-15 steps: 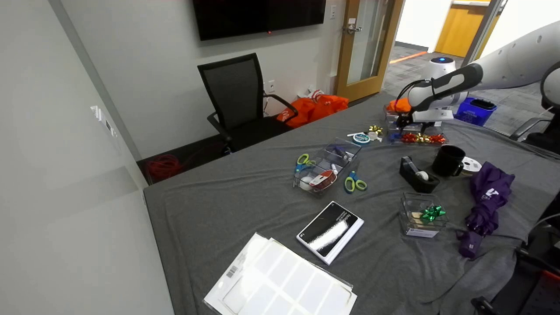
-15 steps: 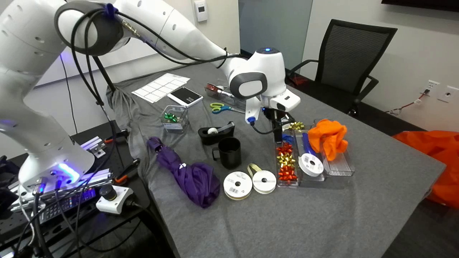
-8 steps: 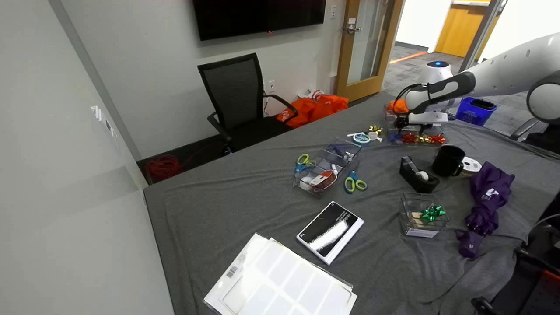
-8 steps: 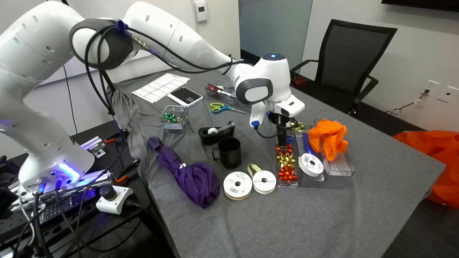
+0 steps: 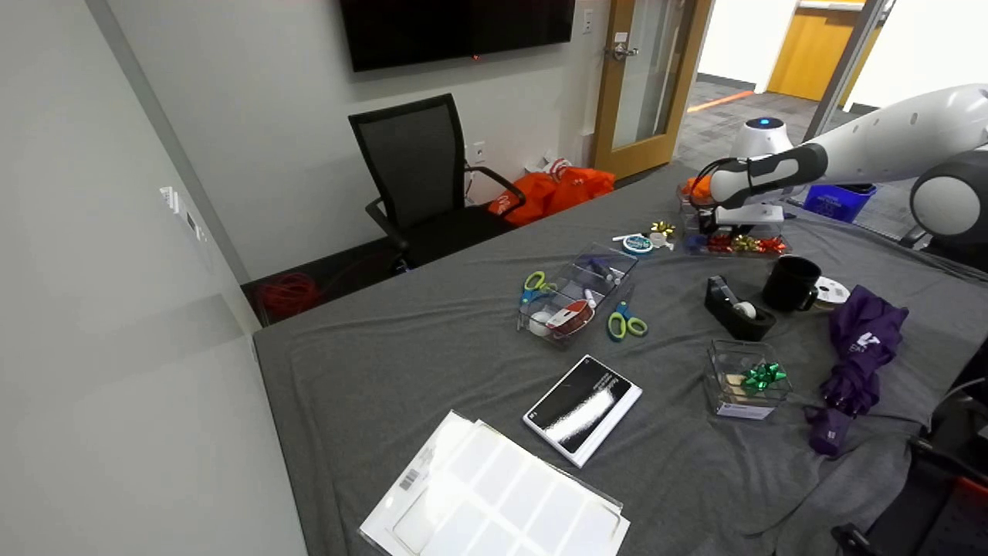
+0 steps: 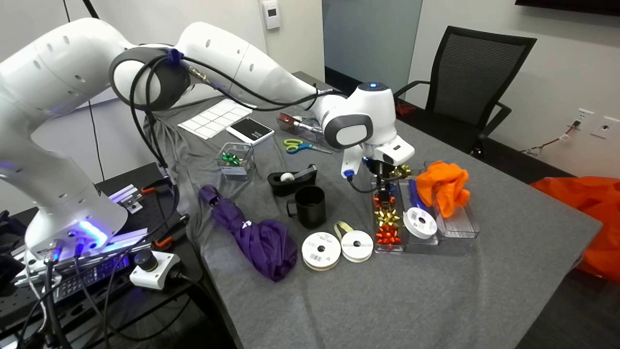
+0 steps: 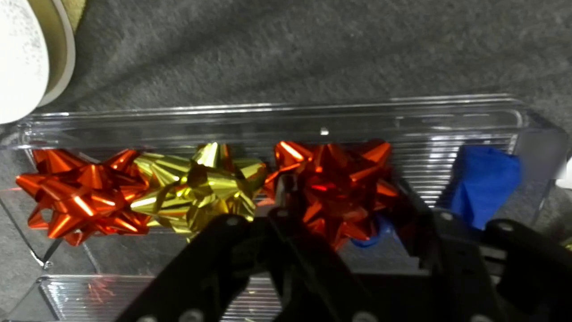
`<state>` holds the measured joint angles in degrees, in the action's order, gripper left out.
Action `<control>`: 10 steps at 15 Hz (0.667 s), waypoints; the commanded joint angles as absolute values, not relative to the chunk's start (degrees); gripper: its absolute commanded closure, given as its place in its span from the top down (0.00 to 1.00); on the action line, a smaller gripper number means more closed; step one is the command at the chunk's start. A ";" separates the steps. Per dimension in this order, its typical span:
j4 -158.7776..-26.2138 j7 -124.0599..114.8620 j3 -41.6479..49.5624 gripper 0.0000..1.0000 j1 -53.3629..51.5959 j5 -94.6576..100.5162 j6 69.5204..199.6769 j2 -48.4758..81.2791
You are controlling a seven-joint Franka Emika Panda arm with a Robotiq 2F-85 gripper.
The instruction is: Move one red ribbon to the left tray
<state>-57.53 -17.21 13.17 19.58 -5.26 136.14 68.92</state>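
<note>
A shiny red ribbon bow [image 7: 330,174] sits in a long clear tray [image 7: 268,112], beside a gold bow [image 7: 201,188]. Another red bow [image 7: 85,199] is at the tray's other end. My gripper [image 7: 344,190] is down over the nearer red bow, its fingers [image 7: 282,197] apart on either side of it. No firm grip on the bow shows. The gripper also shows low over the tray in an exterior view [image 6: 384,198]. A small clear tray [image 5: 718,374] with a green bow [image 5: 764,376] shows near the tape dispenser in an exterior view [image 6: 248,162].
A blue piece [image 7: 485,183] lies in the long tray. White spools [image 6: 321,249], a black mug [image 6: 311,206], a tape dispenser [image 6: 290,186] and a purple umbrella [image 6: 261,242] stand nearby. Trays with a spool [image 6: 420,223] and orange cloth [image 6: 443,186] adjoin the long tray.
The arm has lowered, bringing my gripper down from above the long tray onto the red bow. The bows and trays have not visibly moved.
</note>
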 commanded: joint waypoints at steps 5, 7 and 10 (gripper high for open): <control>-53.00 -15.38 12.17 0.01 21.46 -5.87 132.58 69.99; -53.87 -14.02 11.64 0.00 21.87 -6.13 131.75 68.40; -55.70 -11.46 10.99 0.00 22.37 -6.17 130.53 65.70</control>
